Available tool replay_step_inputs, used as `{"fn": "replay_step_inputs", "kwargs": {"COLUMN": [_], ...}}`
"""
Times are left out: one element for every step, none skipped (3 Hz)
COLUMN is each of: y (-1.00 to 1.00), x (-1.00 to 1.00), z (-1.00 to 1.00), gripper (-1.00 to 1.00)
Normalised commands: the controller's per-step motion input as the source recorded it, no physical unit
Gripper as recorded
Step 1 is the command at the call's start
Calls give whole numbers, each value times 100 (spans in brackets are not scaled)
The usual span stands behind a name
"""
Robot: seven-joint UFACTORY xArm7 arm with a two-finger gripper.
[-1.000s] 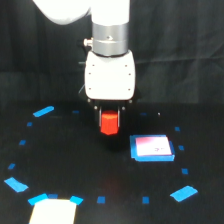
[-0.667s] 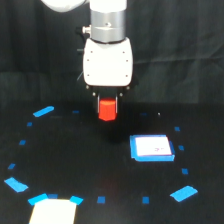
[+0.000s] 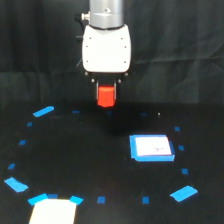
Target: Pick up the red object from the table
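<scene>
The red object [image 3: 106, 96] is a small red-orange block held between the fingers of my gripper [image 3: 106, 95], which is shut on it. The gripper hangs from the white arm head [image 3: 106, 47] and holds the block in the air, well above the black table [image 3: 90, 160]. The block's top shows between the dark fingers. The table carries small blue tape marks in a ring.
A flat white square with a blue border [image 3: 152, 148] lies on the table toward the exterior view's right. A pale square with blue corners [image 3: 52, 210] sits at the bottom left. Larger blue tape pieces lie at the left [image 3: 43, 111] and lower right [image 3: 183, 193].
The gripper has risen with the red block in it, from near the table surface to well above it. The white squares have not moved.
</scene>
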Motion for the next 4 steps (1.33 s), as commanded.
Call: {"fn": "replay_step_inputs", "kwargs": {"y": [26,8,-3,11], "x": [5,5,-33,4], "z": [89,28,41,11], "gripper": [-100,-100,-100,-100]}}
